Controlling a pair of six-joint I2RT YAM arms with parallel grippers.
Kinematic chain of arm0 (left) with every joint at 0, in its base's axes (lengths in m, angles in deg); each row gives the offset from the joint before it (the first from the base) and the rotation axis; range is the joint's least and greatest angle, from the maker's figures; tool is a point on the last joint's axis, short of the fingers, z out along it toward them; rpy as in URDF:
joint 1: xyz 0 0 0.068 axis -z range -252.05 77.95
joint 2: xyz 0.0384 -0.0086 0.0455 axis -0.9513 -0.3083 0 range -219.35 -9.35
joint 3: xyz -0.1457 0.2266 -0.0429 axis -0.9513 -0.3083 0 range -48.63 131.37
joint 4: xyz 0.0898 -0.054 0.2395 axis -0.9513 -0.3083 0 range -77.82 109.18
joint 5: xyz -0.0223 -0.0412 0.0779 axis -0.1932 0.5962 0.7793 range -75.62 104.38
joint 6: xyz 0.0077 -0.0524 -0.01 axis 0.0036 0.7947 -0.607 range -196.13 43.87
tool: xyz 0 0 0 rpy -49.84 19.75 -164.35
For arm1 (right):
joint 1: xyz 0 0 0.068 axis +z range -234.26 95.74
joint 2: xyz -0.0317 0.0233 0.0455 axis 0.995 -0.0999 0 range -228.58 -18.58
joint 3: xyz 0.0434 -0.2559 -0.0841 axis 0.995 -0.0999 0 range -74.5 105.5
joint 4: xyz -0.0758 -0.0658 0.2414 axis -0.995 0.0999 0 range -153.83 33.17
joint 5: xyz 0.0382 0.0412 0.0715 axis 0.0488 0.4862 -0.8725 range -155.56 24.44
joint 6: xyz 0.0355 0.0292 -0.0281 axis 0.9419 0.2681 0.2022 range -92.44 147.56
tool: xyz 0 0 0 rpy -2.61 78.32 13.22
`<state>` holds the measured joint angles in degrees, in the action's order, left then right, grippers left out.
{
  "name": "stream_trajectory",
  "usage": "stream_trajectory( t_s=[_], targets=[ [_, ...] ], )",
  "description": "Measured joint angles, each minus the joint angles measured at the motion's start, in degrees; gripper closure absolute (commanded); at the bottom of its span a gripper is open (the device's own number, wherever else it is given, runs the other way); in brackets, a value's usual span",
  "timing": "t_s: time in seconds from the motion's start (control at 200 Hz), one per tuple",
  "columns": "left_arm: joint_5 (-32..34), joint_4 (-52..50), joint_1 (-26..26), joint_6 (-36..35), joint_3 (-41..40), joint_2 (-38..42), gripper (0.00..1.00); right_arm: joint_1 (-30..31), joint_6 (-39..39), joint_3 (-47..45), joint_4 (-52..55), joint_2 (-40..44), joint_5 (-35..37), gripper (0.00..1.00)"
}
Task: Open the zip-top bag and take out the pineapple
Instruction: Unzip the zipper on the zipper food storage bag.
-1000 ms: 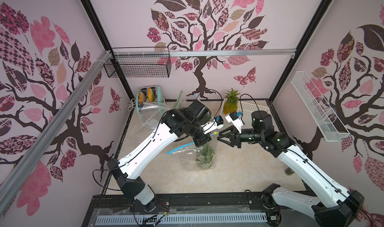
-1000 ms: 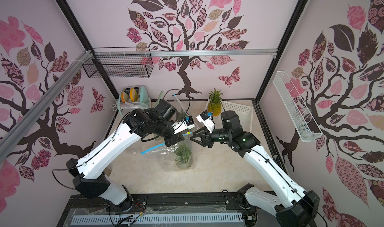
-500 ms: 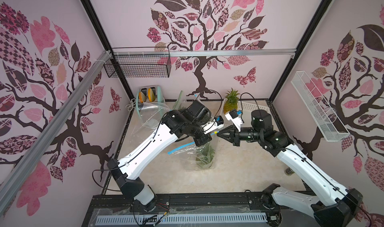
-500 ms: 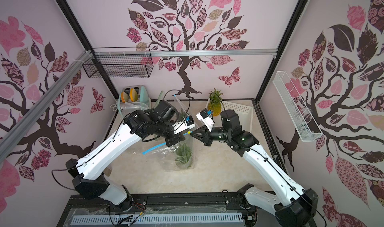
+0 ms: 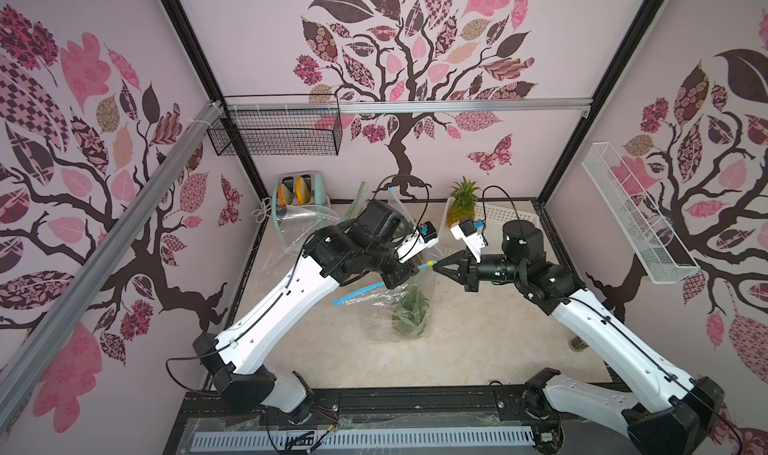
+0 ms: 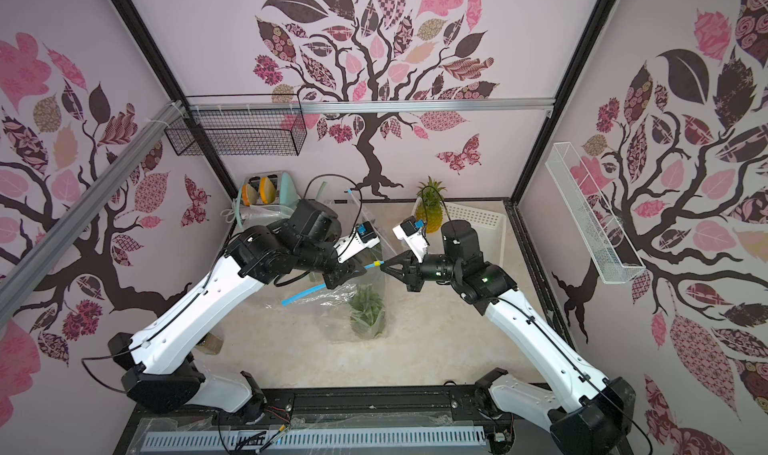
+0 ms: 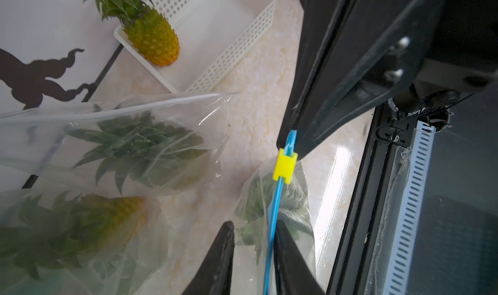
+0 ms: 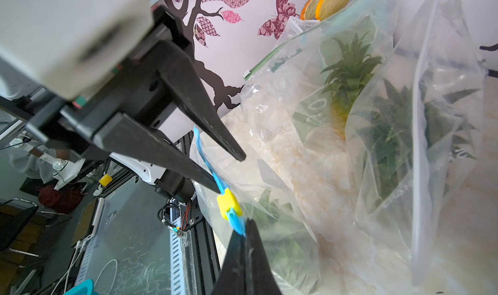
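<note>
Hold the end of the blue zip strip (image 8: 236, 222) firm in the pressed-together right gripper (image 5: 435, 267), close the spread left gripper (image 7: 254, 223), straddling the strip, on the yellow slider (image 7: 284, 167) and draw it away. Pull level and gently to avoid toppling the zip-top bag (image 5: 370, 303), upright on the table (image 5: 478, 340) below with the pineapple (image 5: 411, 312) inside.

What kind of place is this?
Probably an enclosed robot test booth styled as a kitchen corner: tree-pattern walls, a toaster and wire basket at the back, cable duct along the front.
</note>
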<state>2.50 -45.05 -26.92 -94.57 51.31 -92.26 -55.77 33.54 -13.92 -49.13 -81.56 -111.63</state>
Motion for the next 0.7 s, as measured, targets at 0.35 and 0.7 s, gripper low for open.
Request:
stream_trajectory(
  t_s=[0.35,0.7],
  targets=[
    [-8.31,8.44,-1.27,2.27,-4.59,5.03,0.66,0.00,2.21,-1.64,-3.34,0.00,0.00,1.00],
    [-10.25,11.13,-1.27,3.45,-6.32,4.94,0.66,0.00,3.32,-1.66,-3.61,0.00,0.02,1.00]
  ],
)
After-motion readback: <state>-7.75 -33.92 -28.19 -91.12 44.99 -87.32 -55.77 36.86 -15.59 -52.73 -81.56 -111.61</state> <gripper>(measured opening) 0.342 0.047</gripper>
